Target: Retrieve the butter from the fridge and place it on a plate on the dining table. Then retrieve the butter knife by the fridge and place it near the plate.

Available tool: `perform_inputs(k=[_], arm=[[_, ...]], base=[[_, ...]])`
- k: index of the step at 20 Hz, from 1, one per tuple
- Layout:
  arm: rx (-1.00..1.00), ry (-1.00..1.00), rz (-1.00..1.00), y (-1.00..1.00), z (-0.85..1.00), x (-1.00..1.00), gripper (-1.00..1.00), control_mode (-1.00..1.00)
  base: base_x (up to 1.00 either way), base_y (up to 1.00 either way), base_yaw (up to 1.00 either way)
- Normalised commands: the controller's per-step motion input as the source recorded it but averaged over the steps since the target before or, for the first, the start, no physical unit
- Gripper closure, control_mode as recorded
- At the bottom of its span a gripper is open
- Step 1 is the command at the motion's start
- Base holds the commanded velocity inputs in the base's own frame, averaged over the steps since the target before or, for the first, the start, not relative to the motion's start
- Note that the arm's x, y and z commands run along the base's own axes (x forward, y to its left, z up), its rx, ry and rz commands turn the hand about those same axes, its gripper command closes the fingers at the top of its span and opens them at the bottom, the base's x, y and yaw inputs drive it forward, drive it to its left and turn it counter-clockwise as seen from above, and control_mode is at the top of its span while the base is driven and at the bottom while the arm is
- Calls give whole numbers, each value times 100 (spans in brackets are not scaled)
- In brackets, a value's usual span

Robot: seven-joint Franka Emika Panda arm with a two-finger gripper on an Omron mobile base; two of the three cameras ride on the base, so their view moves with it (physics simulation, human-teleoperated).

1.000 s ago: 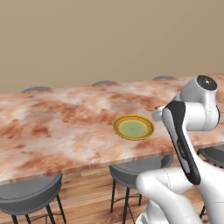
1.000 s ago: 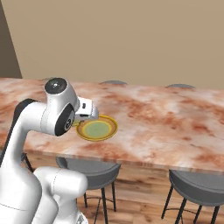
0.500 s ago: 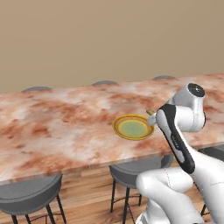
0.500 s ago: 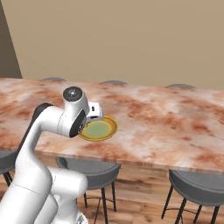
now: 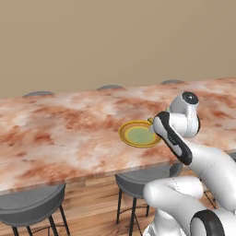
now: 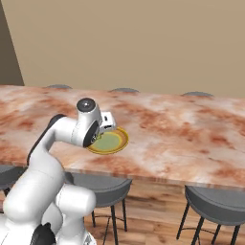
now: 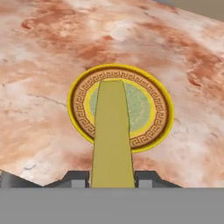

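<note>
The butter (image 7: pixel 112 135), a long pale-yellow stick, runs up from between my fingertips and reaches out over the plate (image 7: pixel 78 94). My gripper (image 7: pixel 112 180) is shut on it. The plate (image 5: pixel 138 134) has a yellow rim, a patterned brown ring and a pale green centre, and it lies on the marbled dining table (image 5: pixel 69 124) near the front edge. In the right base view my hand (image 6: pixel 107 122) hovers just above the far-left rim of the plate (image 6: pixel 113 142). The fridge and the butter knife are out of view.
Round grey stools (image 5: pixel 32 203) (image 6: pixel 215 201) stand under the table's near edge, and more stool tops show along its far side. A plain beige wall runs behind. The dining table (image 6: pixel 182 129) stretches wide to both sides of the plate.
The arm has leaned forward and brought the hand, with the butter in it, closer over the plate. The plate and the views have not shifted.
</note>
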Motion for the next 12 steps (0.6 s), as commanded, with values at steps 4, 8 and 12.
perform_inputs(k=[4, 8, 12], arm=[[-6, 1, 4, 0, -33, 53, 100, -100], [-3, 3, 5, 0, -30, 47, 100, -100], [-1, 8, 1, 3, -18, 26, 100, -100]], base=[[0, 0, 0], [0, 0, 0], [0, 0, 0]])
